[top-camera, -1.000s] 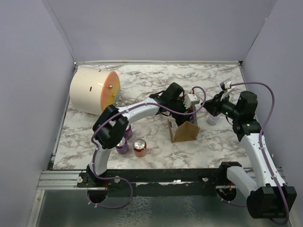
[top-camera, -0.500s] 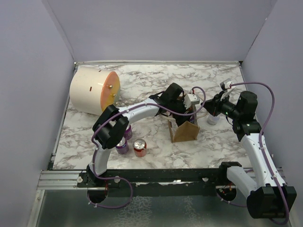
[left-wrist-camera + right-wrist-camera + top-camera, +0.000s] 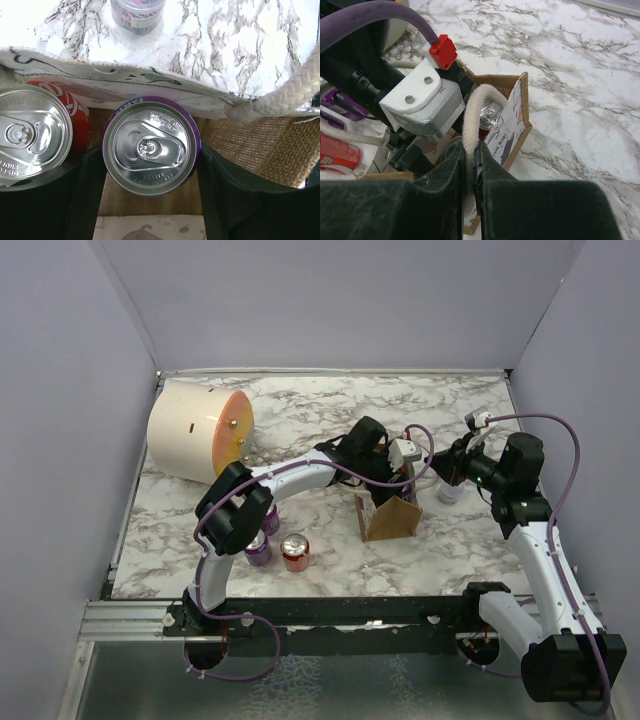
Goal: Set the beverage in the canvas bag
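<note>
We see a small, boxy canvas bag point(image 3: 390, 522) of coarse brown weave standing on a white worktop point(image 3: 300, 410) veined with grey like marble. The left hand point(image 3: 151, 155) is lowered into the bag's open top. Its two dark fingers point(image 3: 220, 190) press either side of a purple beverage can point(image 3: 151, 145), gripping it upright inside the bag, and the can's round silver lid and pull tab face up. Just beside it in the bag stands a red can point(image 3: 30, 132), also upright. The right hand point(image 3: 470, 165) is closed on the bag's rope handle point(image 3: 470, 115), pinching the thick, twisted white cord above the rim. Outside the bag, near its printed white side, a clear jar of colourful bits point(image 3: 137, 12) stands on the worktop. Well apart at the far left, a big cream cylinder point(image 3: 190, 430) lies on its side, showing a flat orange face. Near the left arm stand a second purple can point(image 3: 258, 550) and an orange-red can point(image 3: 295, 553).
</note>
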You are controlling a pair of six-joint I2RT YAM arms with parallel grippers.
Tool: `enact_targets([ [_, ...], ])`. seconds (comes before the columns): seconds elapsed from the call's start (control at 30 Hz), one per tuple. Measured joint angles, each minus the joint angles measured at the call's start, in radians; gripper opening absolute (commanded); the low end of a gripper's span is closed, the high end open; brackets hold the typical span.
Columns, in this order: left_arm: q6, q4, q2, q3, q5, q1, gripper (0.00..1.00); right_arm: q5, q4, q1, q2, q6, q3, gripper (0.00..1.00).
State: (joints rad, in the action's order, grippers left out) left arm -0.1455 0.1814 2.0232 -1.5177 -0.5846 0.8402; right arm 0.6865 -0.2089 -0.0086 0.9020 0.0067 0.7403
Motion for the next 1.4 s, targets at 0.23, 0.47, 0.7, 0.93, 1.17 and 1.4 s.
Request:
enact_targets([
  [0.23,-0.002,0.0,0.0,0.0,-0.005,0.0,0.51,0.0,0.0,0.0,0.0,0.0,-0.001,0.01],
  [0.47,-0.001,0.0,0.0,0.0,-0.006,0.0,0.68,0.0,0.0,0.0,0.0,0.0,-0.001,0.01],
  [0.7,0.01,0.003,-0.006,0.0,-0.017,0.001,0.83,0.0,0.0,0.0,0.006,0.0,-0.001,0.01],
  [0.93,0.012,0.022,-0.05,0.0,-0.019,0.005,0.88,0.0,0.0,0.0,0.007,0.0,-0.001,0.01],
  [1.17,-0.01,0.042,-0.096,0.0,-0.019,0.005,0.88,0.0,0.0,0.0,0.006,0.0,-0.001,0.01],
  [1.4,-0.094,0.083,-0.201,0.025,-0.01,0.005,0.89,0.0,0.0,0.0,0.006,-0.003,-0.001,0.01],
])
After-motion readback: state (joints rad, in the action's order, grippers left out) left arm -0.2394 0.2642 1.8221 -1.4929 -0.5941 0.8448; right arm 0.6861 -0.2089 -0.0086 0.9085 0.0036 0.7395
